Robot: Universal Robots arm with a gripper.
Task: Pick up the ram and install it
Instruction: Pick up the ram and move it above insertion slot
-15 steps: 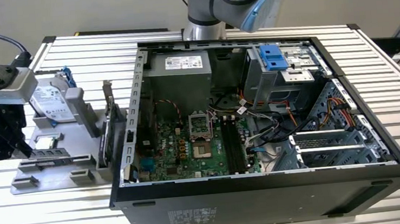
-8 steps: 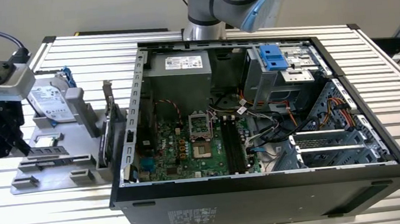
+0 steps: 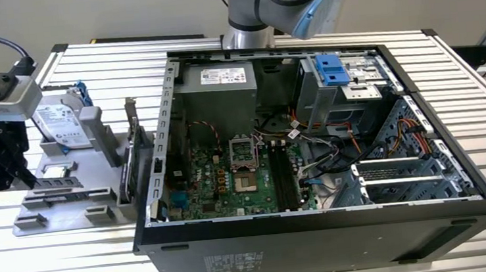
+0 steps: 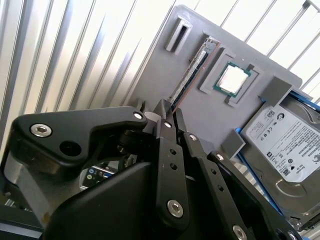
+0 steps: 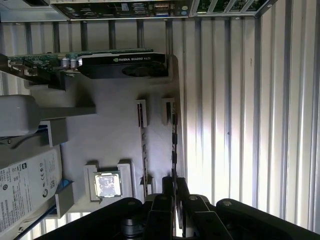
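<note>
Grey slotted fixture (image 4: 200, 125) beside the open PC case (image 3: 322, 234), on the exterior view's left: your gripper (image 4: 169, 107) sits low over it w/ jaws drawn in to about a board's thickness, clamped on the near end of the ram (image 4: 192, 72); ram stands on edge in the jaws, already lifted clear of the fixture by the look of it; its long axis runs straight out from the gripper, so you hold one end, not the middle, as both wrist views show; far end points toward the upright expansion card (image 5: 120, 64); CPU chip (image 4: 233, 79) lies just beside the ram in its own recess, hard drive (image 4: 285, 135) beyond that; motherboard's memory slots (image 3: 280, 172) lie well apart from the gripper, toward the exterior view's right, inside the case; pick-up looks done, install not begun.
</note>
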